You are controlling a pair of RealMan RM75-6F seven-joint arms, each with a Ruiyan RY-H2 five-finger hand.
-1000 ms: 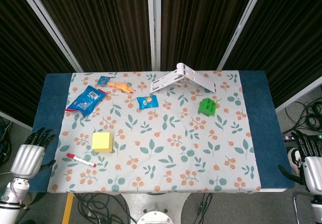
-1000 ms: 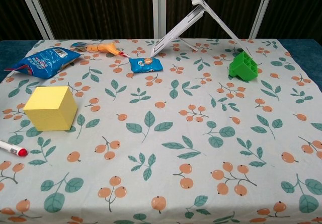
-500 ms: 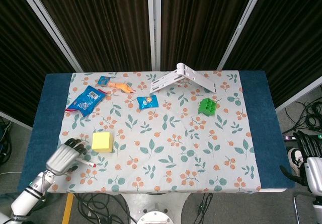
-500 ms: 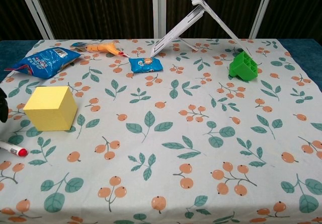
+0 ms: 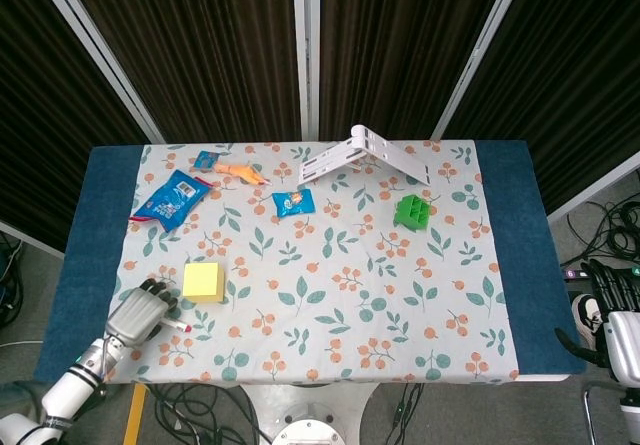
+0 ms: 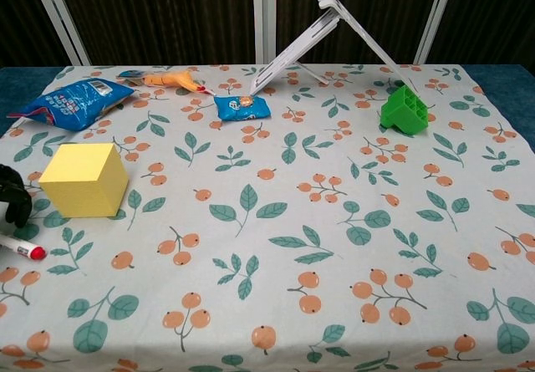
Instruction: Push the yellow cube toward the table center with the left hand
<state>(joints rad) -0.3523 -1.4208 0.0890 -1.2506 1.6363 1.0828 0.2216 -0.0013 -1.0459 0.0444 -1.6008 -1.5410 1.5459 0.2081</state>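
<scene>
Left hand (image 5: pixel 137 314) down on the table at lower left with fingers loosely curled, holding nothing, just beside yellow cube (image 5: pixel 203 281); pushing should be squaring against cube's left face; clearing red marker (image 5: pixel 176 325).

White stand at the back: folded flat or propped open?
Propped open: the stand forms a tent shape, two legs meeting at a raised peak.

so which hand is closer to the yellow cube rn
Left. The left hand sits just beside the yellow cube on its outer side, above the red marker. The right hand hangs off the table's far right edge.
</scene>
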